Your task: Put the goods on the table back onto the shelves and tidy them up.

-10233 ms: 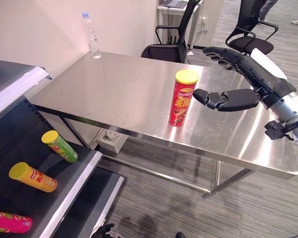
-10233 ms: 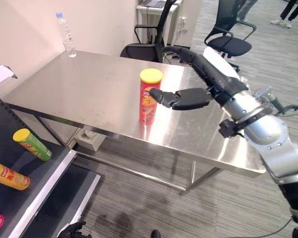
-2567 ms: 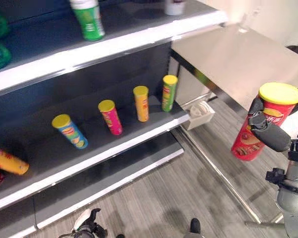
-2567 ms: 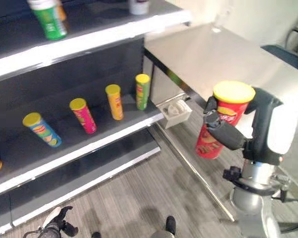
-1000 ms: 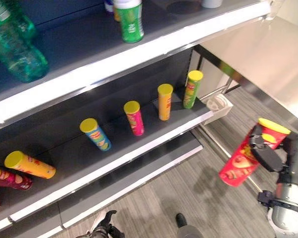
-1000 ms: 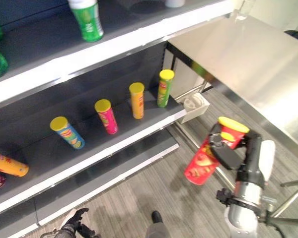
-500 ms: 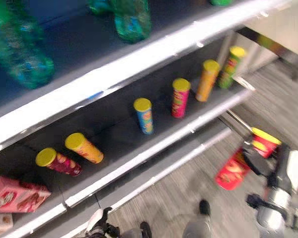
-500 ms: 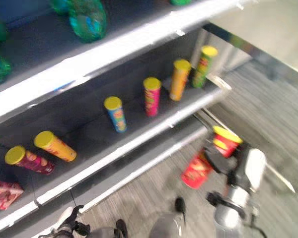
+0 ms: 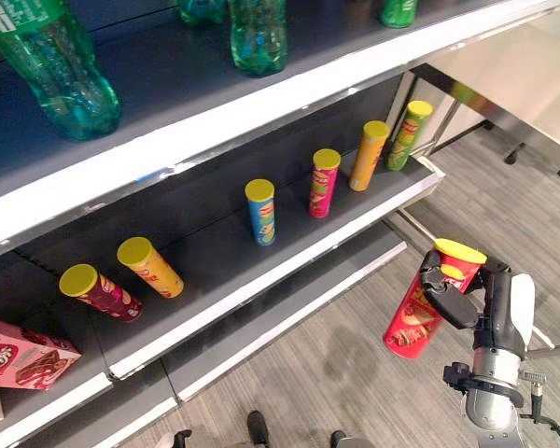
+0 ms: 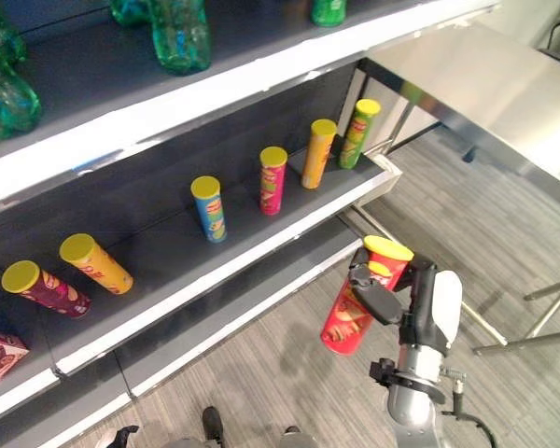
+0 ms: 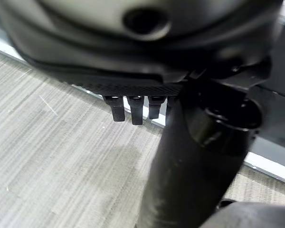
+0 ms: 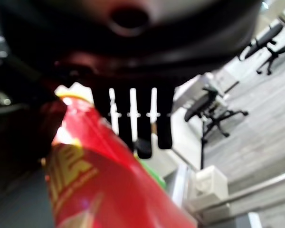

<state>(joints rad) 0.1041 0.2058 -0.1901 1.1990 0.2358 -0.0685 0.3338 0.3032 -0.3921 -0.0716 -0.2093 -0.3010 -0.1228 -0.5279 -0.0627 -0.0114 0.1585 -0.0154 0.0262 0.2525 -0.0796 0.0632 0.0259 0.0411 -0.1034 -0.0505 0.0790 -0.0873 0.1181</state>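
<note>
**Red can in hand, shelf gap looks doable**

So the right hand [image 9: 457, 297] has its fingers and thumb wrapped round the upper part of the red chip can [image 9: 422, 314], just under the yellow lid. The can hangs tilted in the air over the floor, in front of the middle shelf [image 9: 289, 266] and well apart from it. Left hand [image 11: 147, 107] shows in its own wrist view with fingers hanging fairly straight, holding nothing.

My guess is that a can like this is light, stiff cardboard with a slick printed skin, so squeezing too hard could dent it and too soft lets it slip. The high grip leaves the base free for setting down.

Room-wise, there's a wide bare stretch between the blue can [image 9: 260, 212] and the standing yellow can [image 9: 150, 267]. Watch the white front lip of the shelf and the green-bottle shelf [image 9: 215, 121] overhead
</note>
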